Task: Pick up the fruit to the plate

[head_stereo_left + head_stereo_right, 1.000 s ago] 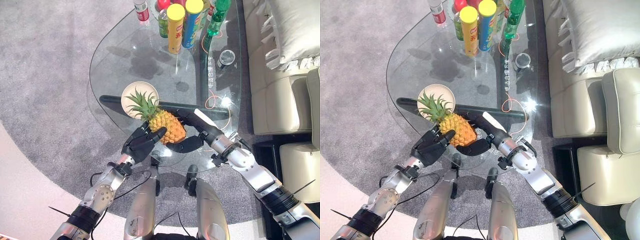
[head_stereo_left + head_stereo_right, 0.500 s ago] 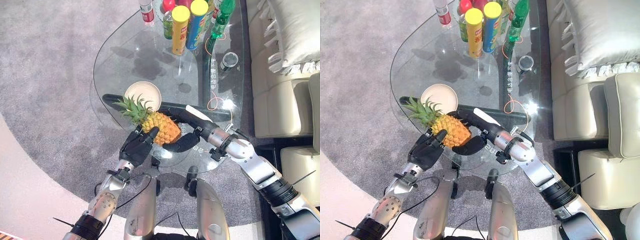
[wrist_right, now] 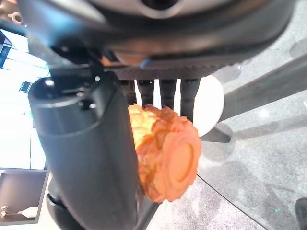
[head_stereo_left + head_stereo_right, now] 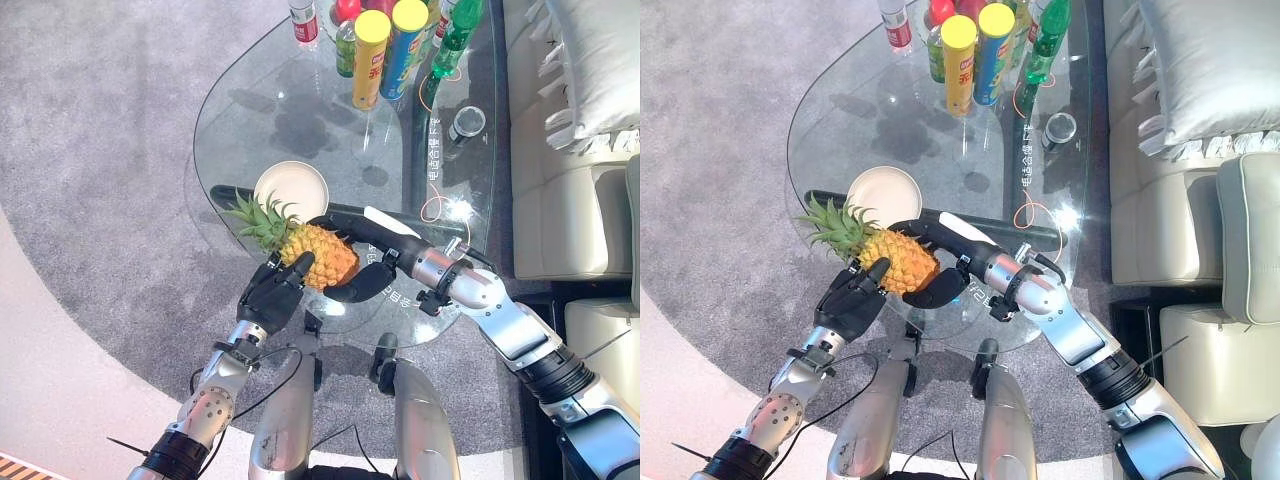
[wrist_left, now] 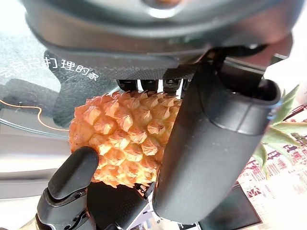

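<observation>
**Silver arms, dark hands**

Both arms are silver-grey, jointed in rounded segments with black bands at the cuffs. The left hand [image 4: 272,296] and right hand [image 4: 362,282] are matte black, textured at the palm, the right one bearing a white cover.

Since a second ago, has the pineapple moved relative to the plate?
Yes. The pineapple has swung: its leafy crown, which overlapped the plate, now overlaps only the plate's near-left edge. The right hand holds the fruit.
</observation>
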`<state>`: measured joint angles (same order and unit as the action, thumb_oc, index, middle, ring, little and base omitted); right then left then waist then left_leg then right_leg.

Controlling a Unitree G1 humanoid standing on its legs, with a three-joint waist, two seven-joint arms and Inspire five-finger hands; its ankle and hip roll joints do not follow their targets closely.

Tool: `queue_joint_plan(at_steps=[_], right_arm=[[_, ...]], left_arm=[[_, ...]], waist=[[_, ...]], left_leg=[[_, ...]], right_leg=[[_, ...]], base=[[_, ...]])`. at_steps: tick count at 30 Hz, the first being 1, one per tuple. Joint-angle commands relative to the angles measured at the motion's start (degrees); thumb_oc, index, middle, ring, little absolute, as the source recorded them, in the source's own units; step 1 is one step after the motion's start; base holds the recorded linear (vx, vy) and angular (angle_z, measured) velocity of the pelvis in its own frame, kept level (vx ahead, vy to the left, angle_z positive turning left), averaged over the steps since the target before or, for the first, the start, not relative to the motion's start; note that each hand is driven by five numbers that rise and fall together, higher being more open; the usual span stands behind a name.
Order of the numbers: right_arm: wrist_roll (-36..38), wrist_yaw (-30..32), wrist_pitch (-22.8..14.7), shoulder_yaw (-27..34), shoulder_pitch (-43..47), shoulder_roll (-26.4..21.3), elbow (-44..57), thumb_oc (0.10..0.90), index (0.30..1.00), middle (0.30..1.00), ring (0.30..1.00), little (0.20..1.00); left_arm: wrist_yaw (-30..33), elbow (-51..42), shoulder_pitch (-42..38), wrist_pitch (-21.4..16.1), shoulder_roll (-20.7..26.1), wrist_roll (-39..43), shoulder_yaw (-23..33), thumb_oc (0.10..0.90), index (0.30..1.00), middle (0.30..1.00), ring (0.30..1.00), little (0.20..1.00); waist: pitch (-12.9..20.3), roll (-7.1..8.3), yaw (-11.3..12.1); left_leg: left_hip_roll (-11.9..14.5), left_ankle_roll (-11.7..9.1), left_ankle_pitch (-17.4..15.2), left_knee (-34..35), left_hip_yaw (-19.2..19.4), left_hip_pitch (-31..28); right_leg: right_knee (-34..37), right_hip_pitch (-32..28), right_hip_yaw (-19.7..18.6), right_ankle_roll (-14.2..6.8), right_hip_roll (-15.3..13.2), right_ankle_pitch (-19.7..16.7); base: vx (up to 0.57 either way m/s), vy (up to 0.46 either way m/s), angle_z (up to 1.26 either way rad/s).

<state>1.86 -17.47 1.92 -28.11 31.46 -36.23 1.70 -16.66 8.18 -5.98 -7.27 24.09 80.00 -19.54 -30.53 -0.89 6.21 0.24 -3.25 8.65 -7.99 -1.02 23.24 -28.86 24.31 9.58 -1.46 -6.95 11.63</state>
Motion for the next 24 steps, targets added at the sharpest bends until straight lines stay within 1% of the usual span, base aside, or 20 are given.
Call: queue_joint_plan(at_steps=[1, 5, 8, 9, 11, 14, 20, 24], right_arm=[[-0.5, -10.0, -2.9, -10.0, 0.8, 1.3, 11.2, 0.1, 0.3, 0.3, 0.3, 0.2], [-1.9, -10.9, -2.1, -10.1, 0.3, 1.4, 10.8, 0.1, 0.3, 0.3, 0.3, 0.2], [-2.6, -10.6, -1.8, -10.2, 0.5, 1.9, 10.1, 0.1, 0.3, 0.3, 0.3, 0.2], [-2.5, -10.3, -1.5, -10.1, 0.7, 2.3, 9.8, 0.1, 0.3, 0.3, 0.3, 0.2], [-2.3, -10.1, -1.3, -9.9, 0.9, 2.6, 9.6, 0.1, 0.3, 0.3, 0.3, 0.2], [-2.2, -9.6, -1.5, -9.6, 1.0, 3.0, 8.9, 0.1, 0.3, 0.3, 0.3, 0.2], [-2.0, -8.9, -1.1, -9.5, 1.2, 3.8, 8.5, 0.1, 0.3, 0.3, 0.3, 0.2], [-1.8, -8.7, -1.5, -9.4, 1.5, 4.1, 7.8, 0.1, 0.3, 0.3, 0.3, 0.2]], left_arm=[[-4.6, -12.3, -7.1, -6.9, -2.6, 1.1, 5.6, 0.8, 0.9, 0.9, 0.9, 0.9], [-1.9, -12.0, -6.6, -9.6, -3.2, 0.7, 6.4, 0.8, 0.9, 0.9, 0.9, 0.9], [4.6, -10.9, -6.6, -14.5, -3.8, -4.9, 7.6, 0.8, 0.9, 0.9, 0.9, 0.9], [8.5, -10.4, -6.6, -16.1, -4.1, -7.3, 8.1, 0.8, 0.9, 0.9, 0.9, 0.9], [10.1, -9.9, -6.4, -17.8, -4.6, -7.7, 9.2, 0.8, 0.9, 0.9, 0.9, 0.9], [10.8, -9.9, -5.9, -18.7, -5.2, -8.4, 10.5, 0.8, 0.9, 0.9, 0.9, 0.9], [12.1, -10.7, -5.9, -19.4, -5.7, -10.3, 10.5, 0.8, 0.9, 0.9, 0.9, 0.9], [11.8, -10.9, -6.2, -17.4, -5.7, -10.1, 10.6, 0.8, 0.9, 0.9, 0.9, 0.9]], waist=[[0.7, 3.45, -0.7], [0.7, 3.49, -0.6], [0.7, 3.7, -0.3], [0.7, 3.83, -0.1], [0.7, 4.07, 0.1], [0.7, 4.39, 0.4], [0.7, 4.79, 0.9], [0.7, 4.98, 1.0]], left_leg=[[-4.0, 3.5, -10.0, -10.6, 1.2, -0.4], [-4.0, 3.5, -9.9, -10.3, 1.1, -0.5], [-4.0, 3.5, -9.8, -10.1, 0.9, -0.5], [-4.2, 3.4, -9.7, -10.0, 0.6, -0.5], [-4.2, 3.4, -9.6, -9.9, 0.4, -0.4], [-4.1, 3.3, -9.6, -9.9, 0.2, -0.3], [-4.0, 3.1, -9.5, -9.5, -0.5, -0.4], [-4.0, 3.1, -9.5, -9.6, -0.8, -0.5]], right_leg=[[14.2, -4.4, -0.6, -1.1, 1.3, -11.7], [14.5, -4.5, -0.5, -1.2, 1.4, -11.8], [14.5, -4.4, -0.3, -1.2, 1.4, -11.8], [14.7, -4.6, -0.3, -1.2, 1.5, -11.9], [14.8, -4.6, -0.2, -1.2, 1.7, -11.8], [14.9, -4.7, 0.2, -1.2, 1.8, -11.7], [15.1, -5.0, 0.8, -1.2, 2.0, -11.7], [15.1, -5.3, 0.9, -1.1, 2.1, -11.7]], base=[[0.0, 0.0, 0.0], [0.0, 0.0, 0.0], [0.0, -0.015, 0.01], [0.0, -0.049, 0.03], [0.0, -0.047, 0.08], [0.0, -0.045, 0.08], [0.0, -0.037, 0.01], [0.0, 0.0, 0.0]])
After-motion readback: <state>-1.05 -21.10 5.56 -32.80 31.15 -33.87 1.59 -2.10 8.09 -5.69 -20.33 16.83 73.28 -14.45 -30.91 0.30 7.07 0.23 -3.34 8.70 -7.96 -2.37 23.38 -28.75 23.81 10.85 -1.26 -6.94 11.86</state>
